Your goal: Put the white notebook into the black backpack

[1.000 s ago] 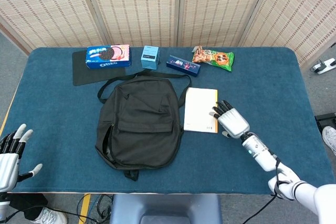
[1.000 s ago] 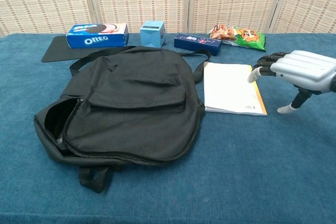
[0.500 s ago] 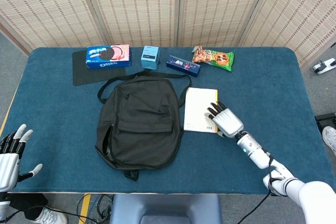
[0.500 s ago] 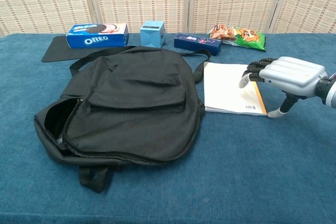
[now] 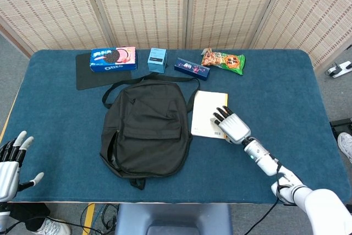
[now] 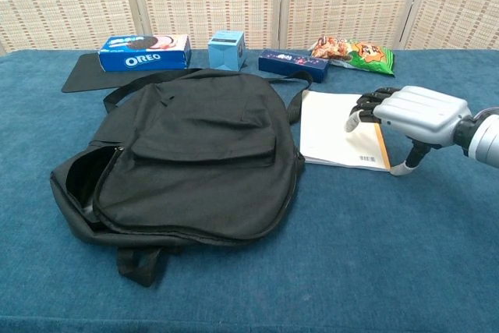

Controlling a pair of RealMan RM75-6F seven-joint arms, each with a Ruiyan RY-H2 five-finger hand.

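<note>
The white notebook lies flat on the blue table, just right of the black backpack. In the chest view the notebook shows an orange strip along its right edge. My right hand hovers over that edge; its fingertips rest on the cover and the thumb points down at the table beside the near right corner. Nothing is lifted. The backpack lies flat, its main opening gaping at the near left. My left hand hovers over the table's near left corner, fingers spread, holding nothing.
Along the far edge lie a black mat, an Oreo box, a light blue box, a dark blue box and a snack bag. A backpack strap loops close to the notebook's far left corner.
My right hand has moved left onto the notebook, from its right side to over its edge. The notebook has slid slightly left toward the backpack. The left hand has stayed put.
</note>
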